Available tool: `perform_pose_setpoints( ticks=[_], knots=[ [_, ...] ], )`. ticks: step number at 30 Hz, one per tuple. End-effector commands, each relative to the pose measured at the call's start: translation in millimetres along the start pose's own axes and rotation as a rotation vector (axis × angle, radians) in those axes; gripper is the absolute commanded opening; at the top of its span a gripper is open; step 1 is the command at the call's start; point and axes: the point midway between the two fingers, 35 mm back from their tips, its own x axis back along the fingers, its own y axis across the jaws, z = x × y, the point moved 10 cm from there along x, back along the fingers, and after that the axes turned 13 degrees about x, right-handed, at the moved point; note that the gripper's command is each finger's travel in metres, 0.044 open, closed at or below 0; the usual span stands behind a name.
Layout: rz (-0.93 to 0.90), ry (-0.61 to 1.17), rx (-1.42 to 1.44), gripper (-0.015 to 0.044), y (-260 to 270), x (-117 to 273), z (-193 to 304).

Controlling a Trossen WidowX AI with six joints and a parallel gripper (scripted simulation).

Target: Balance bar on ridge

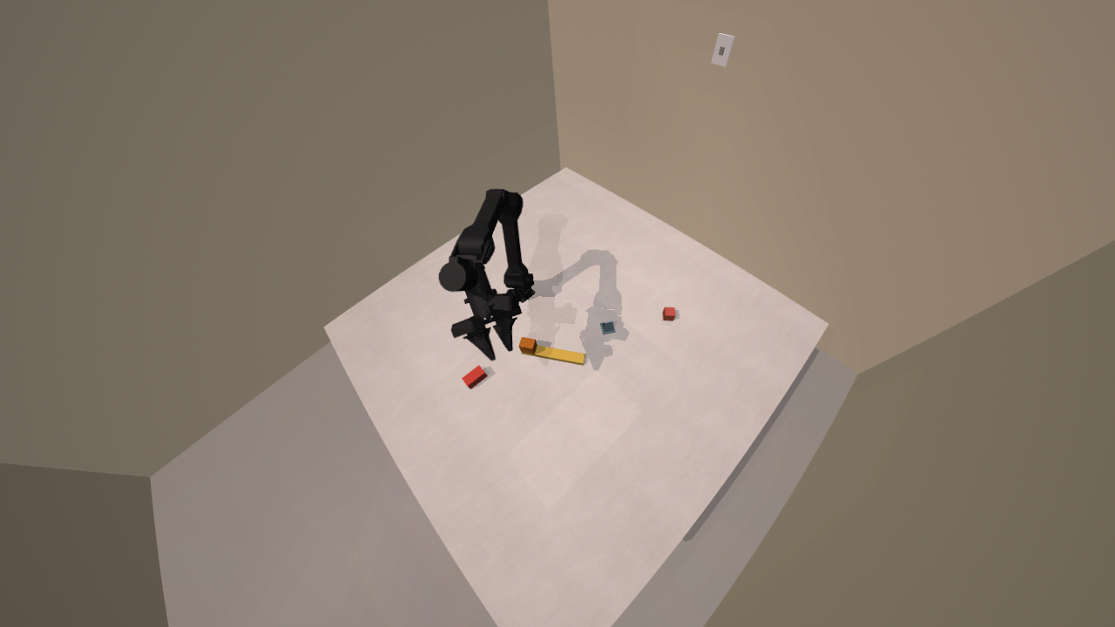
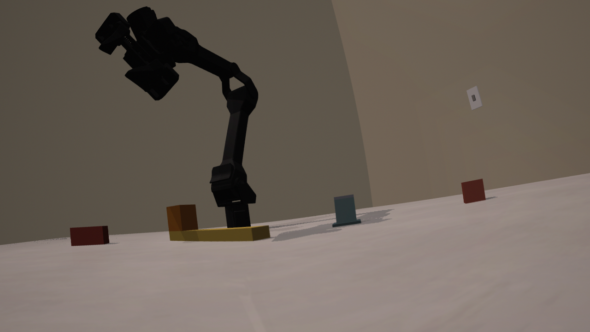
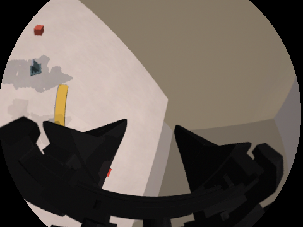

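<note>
Yellow bar (image 1: 559, 355) (image 2: 222, 234) (image 3: 61, 102) lies flat on the table (image 1: 577, 483) (image 2: 313, 284) (image 3: 95, 63), not on the ridge. An orange block (image 1: 527, 345) (image 2: 181, 217) sits on top of one end of it; the other end carries nothing.

The ridge, a small blue-grey stand (image 1: 607, 327) (image 2: 345, 209) (image 3: 36, 68) with a wider foot, stands upright near the bar's bare end, apart from it. Shadow of the arm (image 1: 489, 214) (image 2: 236, 136) falls around the stand.

Black arm is bent over, its fingers (image 1: 501, 354) (image 2: 132, 66) high above the table. Fingers well apart, though short of their full spread; nothing held between them. From overhead their tips appear between the orange block and a red brick (image 1: 474, 377) (image 2: 88, 235) (image 3: 109, 172). The brick lies on its long side, apart from the bar. In the wrist view only a sliver of it shows past one finger.

Small red cube (image 1: 669, 313) (image 2: 473, 191) (image 3: 38, 30) rests on the table beyond the stand, touching nothing else. Pale switch plate (image 1: 722, 50) (image 2: 474, 97) on the wall.
</note>
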Motion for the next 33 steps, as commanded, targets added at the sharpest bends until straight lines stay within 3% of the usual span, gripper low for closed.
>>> perform_pose_setpoints(
  ticks=[1, 17, 33],
  knots=[
    [-0.098, 0.006, -0.038, 0.0315, 9, -15, -8],
    [-0.506, 0.106, -0.107, 0.0315, 55, -60, -46],
    [-0.871, 0.310, -0.026, 0.0315, 106, -81, -87]
  ],
)
